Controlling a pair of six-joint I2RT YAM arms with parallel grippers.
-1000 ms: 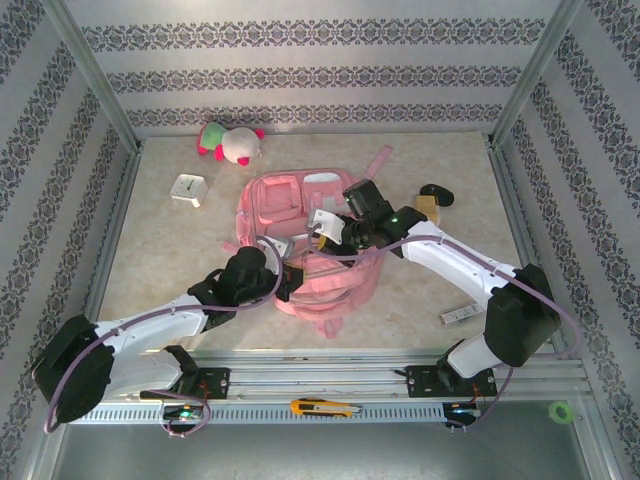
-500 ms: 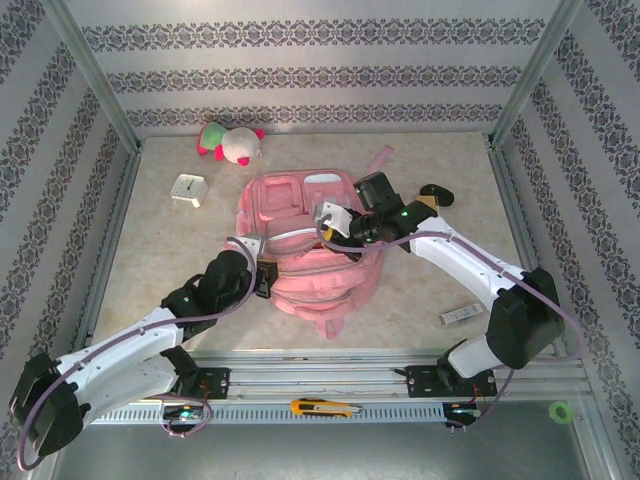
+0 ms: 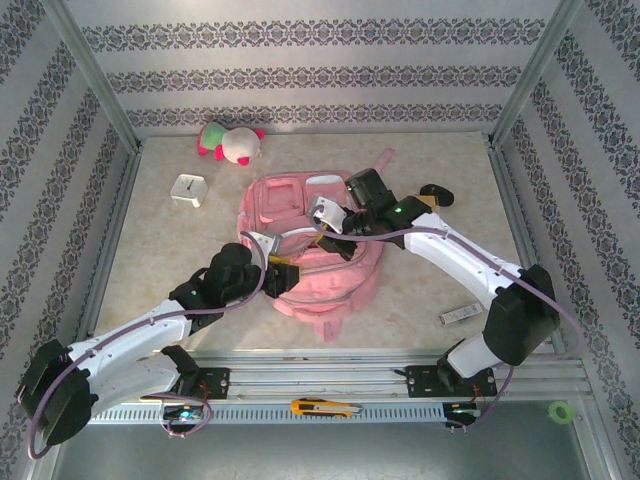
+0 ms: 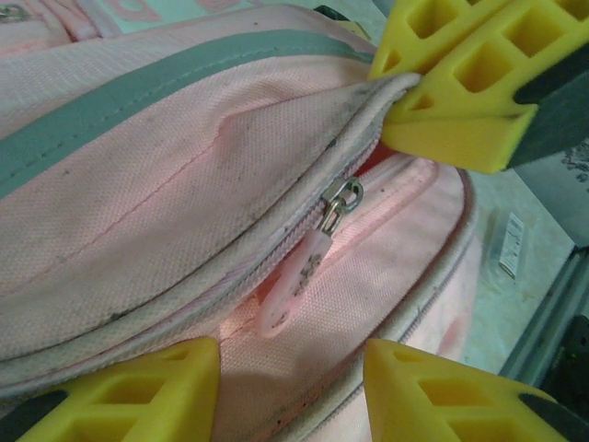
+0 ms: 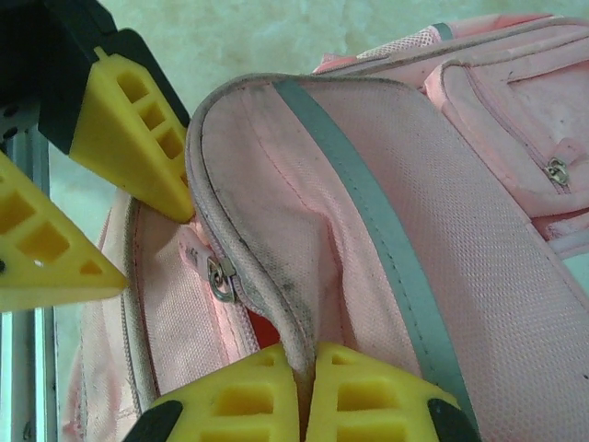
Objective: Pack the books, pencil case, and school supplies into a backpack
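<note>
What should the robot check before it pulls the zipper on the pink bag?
1. The right fingers pinch the backpack flap: ok.
2. The left fingers are apart: ok.
3. The zipper tab lines up with the gap between the left fingers: ok.
4. The zipper tab is gripped: not ok, nothing touches it.
5. The opening is wide enough for packing: cannot tell.
6. The grey bar is packed: not ok, it lies on the table.
</note>
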